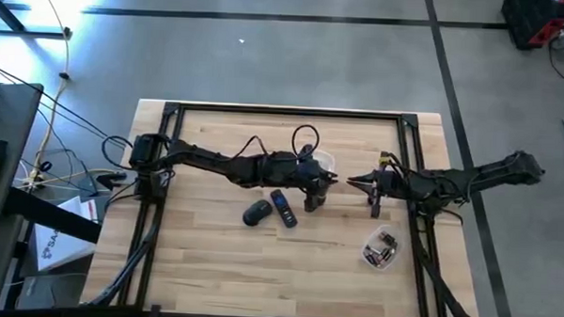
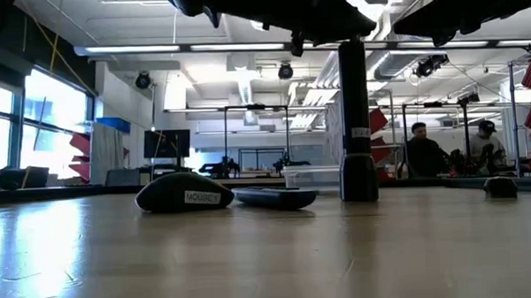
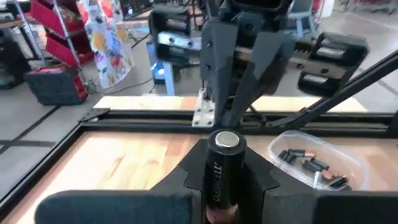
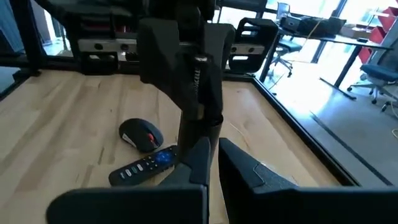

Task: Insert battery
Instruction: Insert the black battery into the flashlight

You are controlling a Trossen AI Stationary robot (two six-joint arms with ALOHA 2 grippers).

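Observation:
A black and copper battery (image 3: 221, 177) sits between the fingers of my left gripper (image 3: 225, 168), which hovers over the middle of the table (image 1: 326, 183). My right gripper (image 1: 350, 183) faces it from the table's right. Its fingers (image 4: 214, 149) are shut to a slit, a short way from the battery. The right wrist view shows the battery (image 4: 199, 81) in the left gripper. A black mouse (image 1: 257, 213) and a black remote (image 1: 283, 207) lie flat on the wood, near and left of the grippers. My left gripper pinches the battery's long sides (image 3: 211, 186) between its two fingers. The fingers are level and point toward the table's right, and the battery stands upright across them. Its metal end points up, above the fingers. The battery is lifted clear of the table.
A clear tub (image 1: 382, 249) with several loose batteries stands at the near right, also seen as the tub (image 3: 314, 163) in the left wrist view. A clear container (image 1: 323, 160) sits just beyond the left gripper. A black frame (image 1: 284, 110) runs along the table's edges. People sit in the room behind.

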